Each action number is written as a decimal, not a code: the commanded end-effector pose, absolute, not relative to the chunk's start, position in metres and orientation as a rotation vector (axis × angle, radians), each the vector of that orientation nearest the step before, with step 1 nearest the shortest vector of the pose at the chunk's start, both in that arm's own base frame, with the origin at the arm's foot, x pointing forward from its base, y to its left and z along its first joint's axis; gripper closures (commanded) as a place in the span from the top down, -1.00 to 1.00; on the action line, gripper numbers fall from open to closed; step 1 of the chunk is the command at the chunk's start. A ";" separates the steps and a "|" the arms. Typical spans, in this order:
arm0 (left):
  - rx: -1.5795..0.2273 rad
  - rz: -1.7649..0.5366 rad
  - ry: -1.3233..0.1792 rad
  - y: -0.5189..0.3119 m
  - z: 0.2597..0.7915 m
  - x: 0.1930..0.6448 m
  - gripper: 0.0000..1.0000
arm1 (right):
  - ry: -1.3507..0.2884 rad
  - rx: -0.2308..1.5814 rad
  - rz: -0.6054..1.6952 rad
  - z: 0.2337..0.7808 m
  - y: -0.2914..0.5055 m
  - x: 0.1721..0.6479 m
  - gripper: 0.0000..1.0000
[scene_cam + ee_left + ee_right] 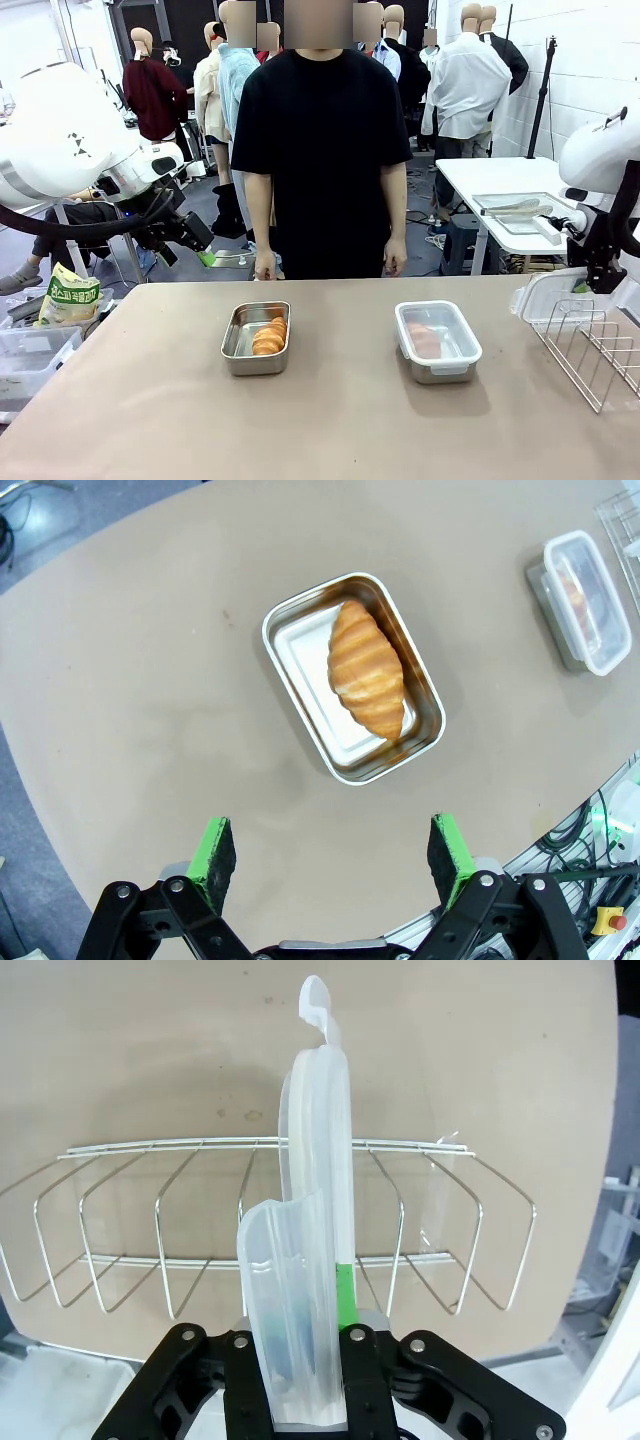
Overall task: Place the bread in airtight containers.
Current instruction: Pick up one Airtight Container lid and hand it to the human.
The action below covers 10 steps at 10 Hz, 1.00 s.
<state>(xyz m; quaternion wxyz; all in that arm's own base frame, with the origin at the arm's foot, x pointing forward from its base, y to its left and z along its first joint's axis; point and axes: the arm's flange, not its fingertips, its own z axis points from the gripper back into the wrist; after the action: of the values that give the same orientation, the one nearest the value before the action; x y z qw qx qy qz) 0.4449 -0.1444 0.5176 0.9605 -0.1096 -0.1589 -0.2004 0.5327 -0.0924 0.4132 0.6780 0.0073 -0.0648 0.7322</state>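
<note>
Across the tan desk, largest item first: a person in a black tee stands at the far edge, both hands down near the desk edge.

Left arm is raised off the desk at picture left. Left gripper is spread wide, green pads well apart, nothing between them, hovering with the open pan ahead of it.

Right arm sits at the right edge over a wire rack. Right gripper is pinching a clear white-rimmed lid; lid stands on edge, upright between the fingers, its tab at the top, with the rack's wire loops on the desk behind it. Whether the lid still touches the rack, can't tell.

Open steel pan sits left of desk centre, no lid. One croissant lies inside it, diagonal, against one long wall, the rest of the pan floor bare.

Second steel pan sits right of centre, well apart from the first, with its clear lid seated on top. Second croissant shows through that lid.

Off the desk's left edge: a yellow-green snack bag and clear plastic boxes.
</note>
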 end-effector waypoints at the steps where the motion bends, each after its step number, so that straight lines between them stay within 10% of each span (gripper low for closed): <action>1: -0.222 -0.406 -0.325 -0.144 0.519 0.445 1.00 | -0.167 0.067 1.628 0.416 -0.095 0.528 -1.00; 10: -0.222 -0.406 -0.325 -0.144 0.519 0.445 1.00 | -0.311 0.049 1.619 0.544 -0.103 0.476 -1.00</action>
<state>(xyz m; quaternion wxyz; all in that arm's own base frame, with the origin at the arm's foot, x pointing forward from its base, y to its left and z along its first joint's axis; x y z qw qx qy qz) 0.4449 -0.1444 0.5176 0.9605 -0.1096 -0.1588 -0.2004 0.4734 -0.1049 0.5336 0.6907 0.0105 -0.1124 0.7143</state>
